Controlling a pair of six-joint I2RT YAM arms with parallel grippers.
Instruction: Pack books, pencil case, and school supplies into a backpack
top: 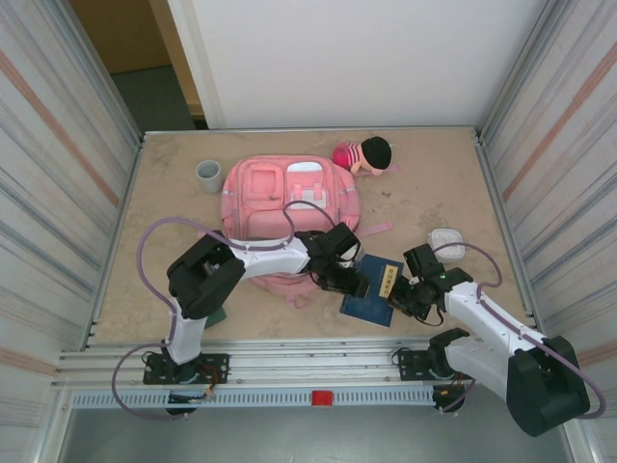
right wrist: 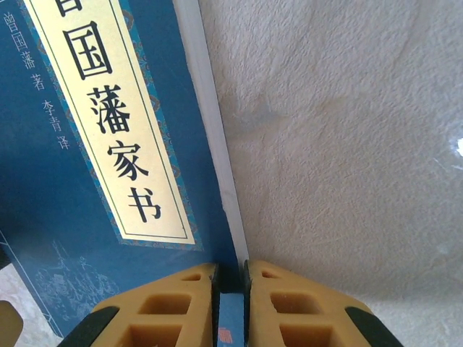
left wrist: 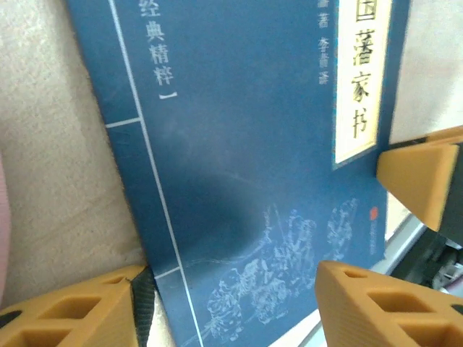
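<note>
Dark blue book (top: 371, 304) is lying on the desk (top: 434, 193), just right of the pink backpack's (top: 284, 198) near end. My right arm is reaching inward from the near right corner, forearm low. My right hand (top: 403, 292) is pinching the book's right edge between clenched fingers (right wrist: 159, 311). My left arm is bending across the backpack's near end, and my left hand (top: 353, 282) is hovering released over the book's left side, fingers (left wrist: 65, 311) spread.

The label (right wrist: 108, 123) on the book (right wrist: 36, 210) reads 曾国藩家书.
</note>
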